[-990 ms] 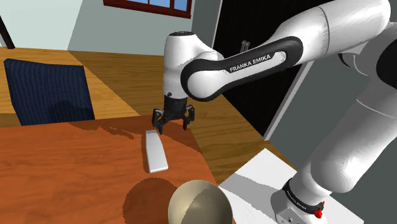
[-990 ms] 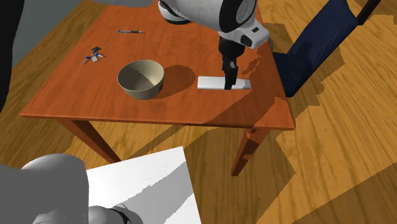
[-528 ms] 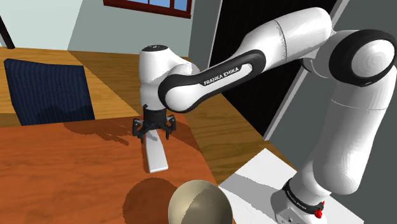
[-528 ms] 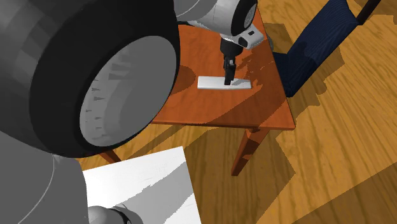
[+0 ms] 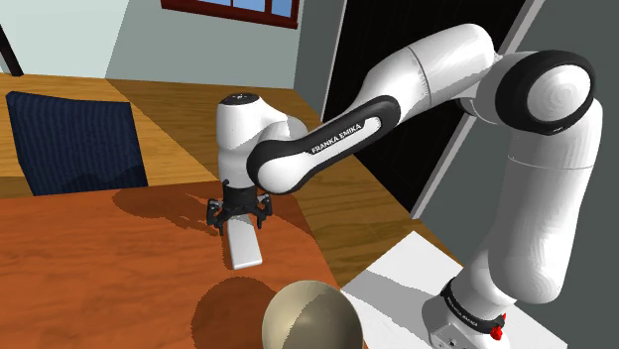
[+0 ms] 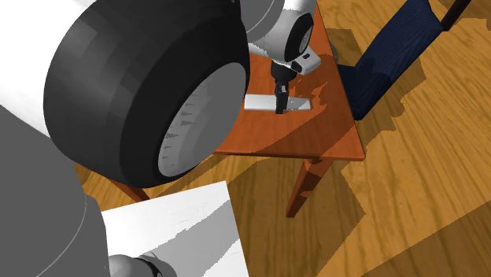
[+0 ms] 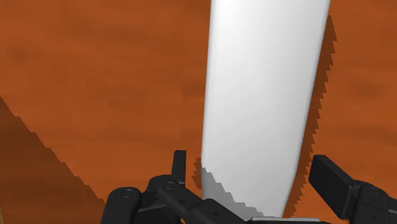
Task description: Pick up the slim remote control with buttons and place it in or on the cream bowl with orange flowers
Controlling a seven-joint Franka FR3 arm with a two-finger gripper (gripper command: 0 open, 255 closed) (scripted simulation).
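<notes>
**Open claw straddling the far end of the remote**

The arm [image 5: 417, 74] rises from its white stand [image 5: 397, 283], bends at the elbow and reaches down to the shoulder view's left. Its last link stands nearly upright over the tabletop [image 5: 89, 268]. The claw [image 5: 238, 220] points straight down, low over the end of the remote control [image 5: 244, 248] that lies farthest from the stand.

In the wrist view the claw [image 7: 251, 175] is spread, with one finger on each long side of the plain white remote control [image 7: 264, 95]. Each finger seems to stand just beside its edge, though any contact is hard to judge. The remote lies flat on the tabletop.

The tabletop is reddish-brown wood on a floor [image 5: 188, 109] of lighter wooden boards. A tan-cream bowl [image 5: 309, 319] sits near the remote's closer end, apart from it. A dark blue chair [image 5: 74, 144] stands at the far side, a window [image 5: 233, 8] shows high on the wall, and a black area [image 5: 436, 139] lies behind the arm.

In the shoulder view the remote lies near the tabletop's right edge, with bare wood to its left. In the second exterior view the claw [image 6: 280, 101] stands on the remote control [image 6: 260, 102]. Open tabletop [image 6: 315, 134] runs from there to the corner above a table leg [image 6: 303, 185], and the chair [image 6: 389, 59] is just beyond the right edge.
</notes>
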